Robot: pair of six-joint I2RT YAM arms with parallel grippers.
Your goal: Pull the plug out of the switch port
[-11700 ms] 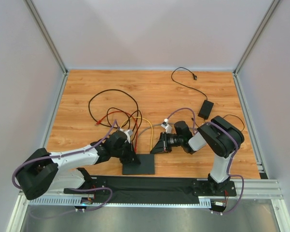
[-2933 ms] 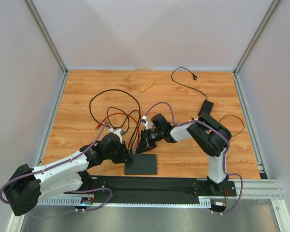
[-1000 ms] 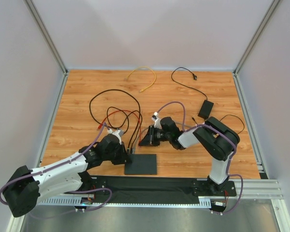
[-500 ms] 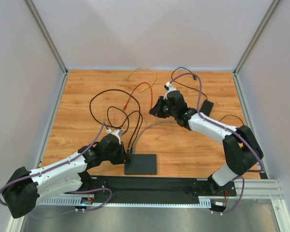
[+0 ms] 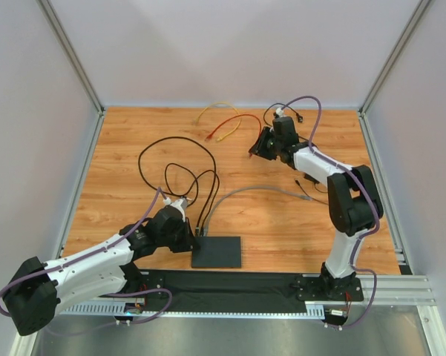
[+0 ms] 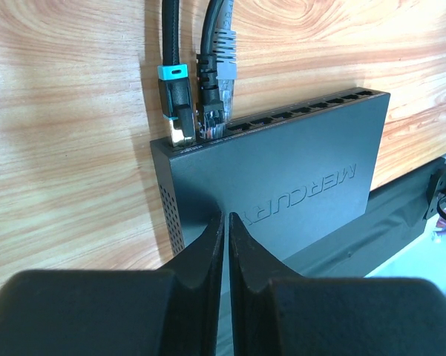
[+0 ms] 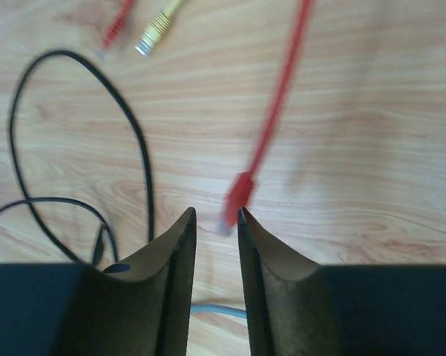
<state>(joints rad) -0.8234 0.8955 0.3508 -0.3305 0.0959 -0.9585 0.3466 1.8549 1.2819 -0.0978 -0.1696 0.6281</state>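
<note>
Three plugs (image 6: 200,111) are seated in one switch (image 6: 297,170), left hand (image 6: 227,219) narrow above; one red cable (image 7: 274,96) is since released, right hand (image 7: 217,215) parted.

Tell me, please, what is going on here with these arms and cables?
The left gripper, fingers almost together, rests on the black switch at the near edge of the table. The right gripper is far back over the table, jaws slightly apart; the red cable's plug lies just beyond its tips, seemingly released. A black plug and a grey plug sit in the switch's ports.
</note>
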